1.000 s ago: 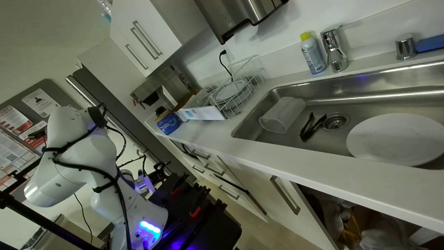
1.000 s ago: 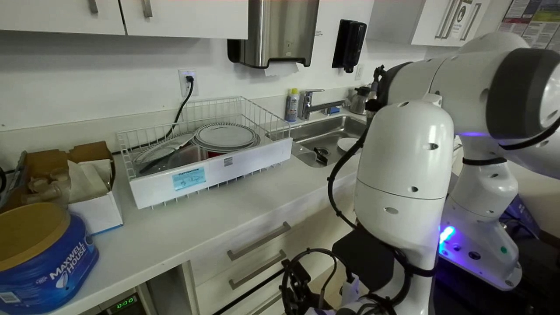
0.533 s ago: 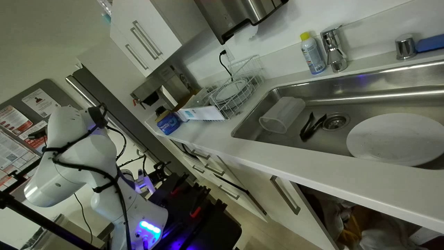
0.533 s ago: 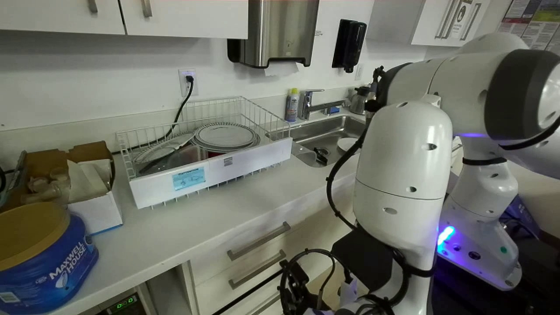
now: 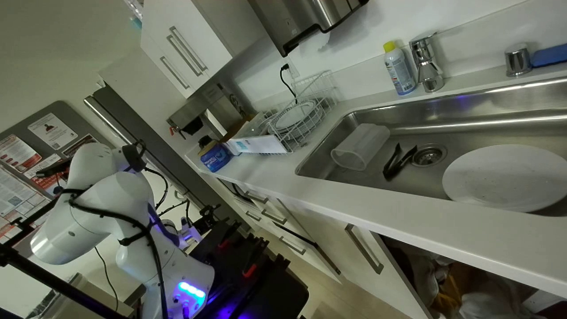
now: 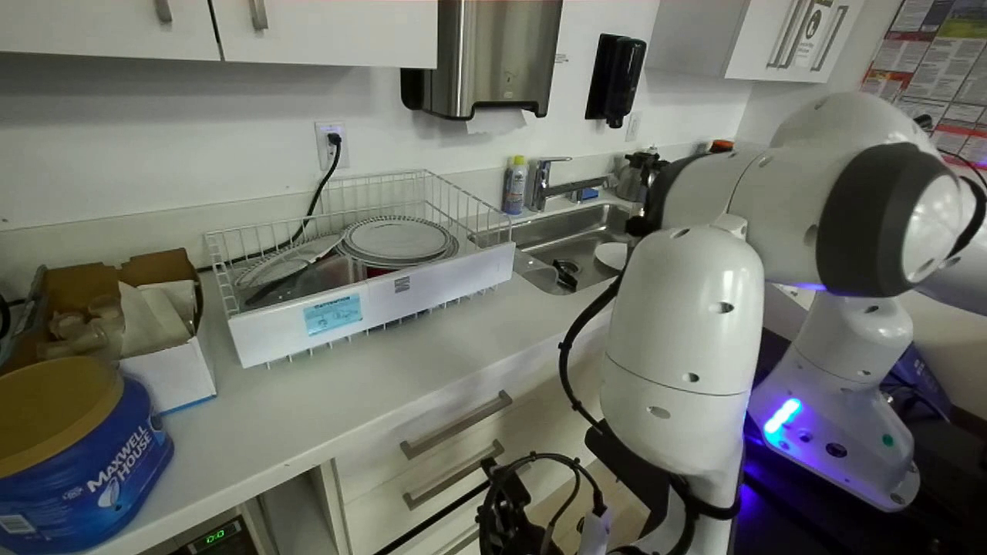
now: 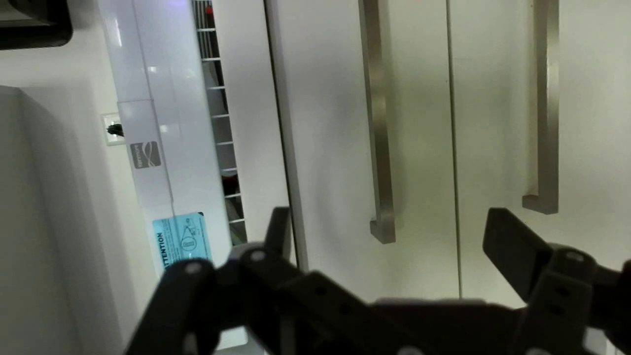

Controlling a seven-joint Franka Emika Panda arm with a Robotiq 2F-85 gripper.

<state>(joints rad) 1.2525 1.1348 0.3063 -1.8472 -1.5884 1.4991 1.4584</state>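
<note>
In the wrist view my gripper (image 7: 391,217) stands open, its two dark fingers wide apart with nothing held between them. Beyond them is the white drawer front, and the lower end of a metal drawer handle (image 7: 379,128) shows in the gap, apart from the fingers. A second handle (image 7: 548,108) runs parallel, above the right finger (image 7: 515,251). Both drawer handles (image 6: 456,425) also appear in an exterior view, where the arm (image 6: 686,347) hangs beside the counter and the hand is partly cut off at the bottom. Its fingertips cannot be made out there.
A white wire dish rack (image 6: 370,297) with plates stands on the counter (image 6: 324,408). Left of it are a cardboard box (image 6: 170,378) and a blue coffee tub (image 6: 92,478). The sink (image 5: 443,195) holds a plate, black tongs and a plastic container. An under-sink compartment is exposed.
The arm has come down, its upper joints lower in both exterior views, with most of the motion in the last half second. The objects on the counter and in the sink have stayed put.
</note>
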